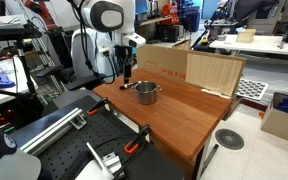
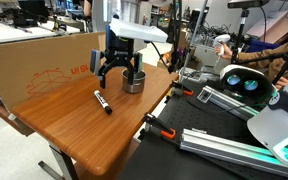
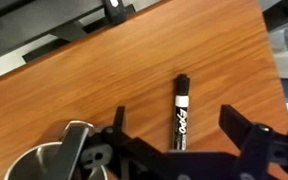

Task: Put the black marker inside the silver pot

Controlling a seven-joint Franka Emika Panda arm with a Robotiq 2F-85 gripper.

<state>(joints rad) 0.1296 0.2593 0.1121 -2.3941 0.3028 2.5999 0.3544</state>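
Gripper (image 2: 118, 76) hovering, jaws spread wide, over the wooden counter (image 2: 64, 125). We see the black marker (image 2: 102, 101) lying flat mid-counter, ungrasped, near the silver pot (image 2: 132, 82) standing away from the cardboard box (image 2: 39, 55). We judge an off-centre close could roll the marker away.

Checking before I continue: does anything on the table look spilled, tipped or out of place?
Nothing stands out: the black marker lies flat on the wooden table, apart from the upright silver pot; the claw hangs open.

Black marker (image 2: 102, 101) flat near upright silver pot (image 2: 132, 82)
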